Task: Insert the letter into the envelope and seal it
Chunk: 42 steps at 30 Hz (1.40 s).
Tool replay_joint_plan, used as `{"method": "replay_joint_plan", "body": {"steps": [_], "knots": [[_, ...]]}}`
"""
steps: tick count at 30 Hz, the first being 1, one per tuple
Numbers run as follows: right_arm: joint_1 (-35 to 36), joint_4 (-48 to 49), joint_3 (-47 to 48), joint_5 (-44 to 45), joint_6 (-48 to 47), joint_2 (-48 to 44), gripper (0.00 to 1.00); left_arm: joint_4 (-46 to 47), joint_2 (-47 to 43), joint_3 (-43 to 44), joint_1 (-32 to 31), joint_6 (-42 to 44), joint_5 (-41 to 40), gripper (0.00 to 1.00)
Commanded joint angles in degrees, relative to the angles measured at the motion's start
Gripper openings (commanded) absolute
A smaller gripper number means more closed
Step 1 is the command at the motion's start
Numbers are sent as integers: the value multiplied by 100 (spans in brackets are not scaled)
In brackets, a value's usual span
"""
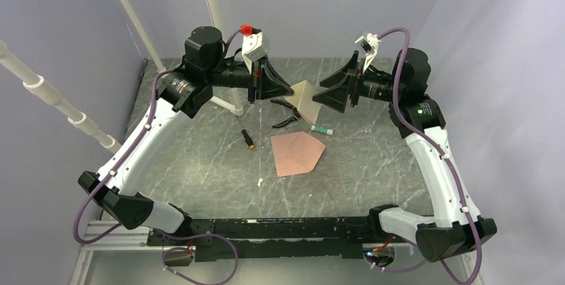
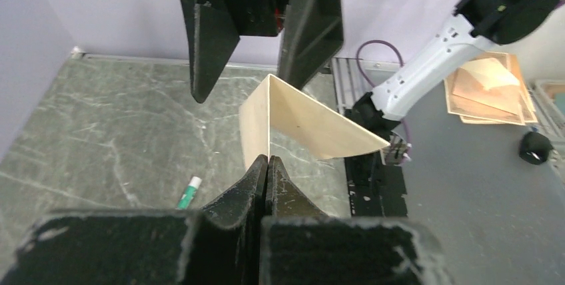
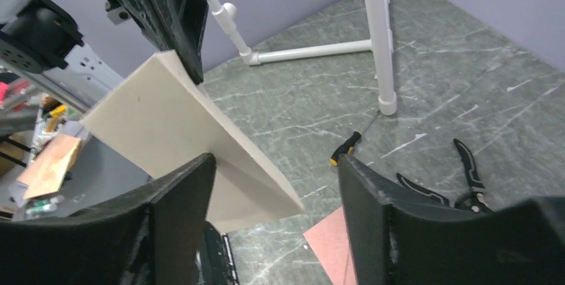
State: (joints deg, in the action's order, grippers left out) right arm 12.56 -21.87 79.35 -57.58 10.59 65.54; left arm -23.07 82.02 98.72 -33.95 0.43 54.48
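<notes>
Below the letter (image 3: 180,132), right wrist shows the envelope (image 3: 330,242); left wrist doesn't.

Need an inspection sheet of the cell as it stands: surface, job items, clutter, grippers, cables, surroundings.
Surface: grey-green marbled table top, no spills seen.
Job's things: light tan paper letter held in the air, bent into a V; pinkish-brown paper envelope flat on the table, flap open, apart from the letter.
Clutter: black pliers, small black-and-yellow screwdriver and green tube with white cap, all lying on the table beyond the envelope.
Grippers: left gripper shut on the letter's edge; right gripper open, facing the letter, not gripping.
Cables: purple cables looped along both arms, clear of the table's things.
Surroundings: white plastic pipes, lilac walls.
</notes>
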Motion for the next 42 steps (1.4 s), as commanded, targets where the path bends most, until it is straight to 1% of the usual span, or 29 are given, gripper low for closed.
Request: {"method": "replay_joint_plan", "body": {"steps": [1,3,6,8,10,11,12,15,17,19,22,23,24,26,27,28,29,31,32,34,36,39,40,42], "knots": [[60,474,100,-520,139,-4,63,-373,22,328,-6,332,792,2],[135,306,197,-724,-5,17,55,-509,46,382,-6,376,927,2],[308,-98,374,-851,-318,113,47,-249,31,295,-6,121,1121,2],[402,-194,416,-878,-388,158,47,-25,4,207,-6,-2,1245,2],[484,-133,406,-892,-361,161,53,65,-10,174,-6,-7,1264,2],[497,-105,406,-913,-352,156,54,-2,-6,193,-6,-7,1248,2],[514,-73,406,-946,-330,157,52,-103,-2,225,-1,34,1222,2],[528,74,407,-1120,-231,124,33,-327,24,315,-4,153,1233,2],[536,194,389,-1214,-137,91,15,-374,25,338,-6,167,1233,2],[537,258,367,-1206,-77,50,1,-412,2,362,-6,159,1124,2],[537,356,332,-1062,-25,-28,0,-558,-50,497,-6,210,643,2],[537,391,327,-952,-20,-60,0,-579,-80,533,1,189,403,6],[537,415,327,-802,-15,-96,0,-573,-111,542,10,145,137,17],[535,514,291,-367,-10,-212,0,-498,-237,514,12,52,-519,43],[529,670,253,-123,31,-271,0,-395,-314,452,12,1,-946,59],[527,768,196,124,107,-340,0,-276,-392,361,12,-172,-1316,70],[528,919,146,362,174,-399,0,-134,-470,265,12,-276,-1640,78],[524,1254,18,961,409,-506,0,129,-602,88,12,-508,-2232,90],[528,1466,-60,1251,590,-551,0,246,-635,22,12,-638,-2460,92],[528,2052,-216,1837,1077,-621,0,435,-683,-90,12,-890,-2760,93],[528,2476,-276,2233,1557,-644,0,619,-687,-188,16,-1098,-2814,93],[528,3150,-412,2689,2315,-718,0,1028,-662,-319,16,-1501,-2528,93],[528,3399,-464,2778,2568,-733,0,1307,-641,-369,12,-1693,-2374,93],[530,3896,-566,2767,3030,-718,0,1832,-586,-490,12,-2106,-1937,93]]}}
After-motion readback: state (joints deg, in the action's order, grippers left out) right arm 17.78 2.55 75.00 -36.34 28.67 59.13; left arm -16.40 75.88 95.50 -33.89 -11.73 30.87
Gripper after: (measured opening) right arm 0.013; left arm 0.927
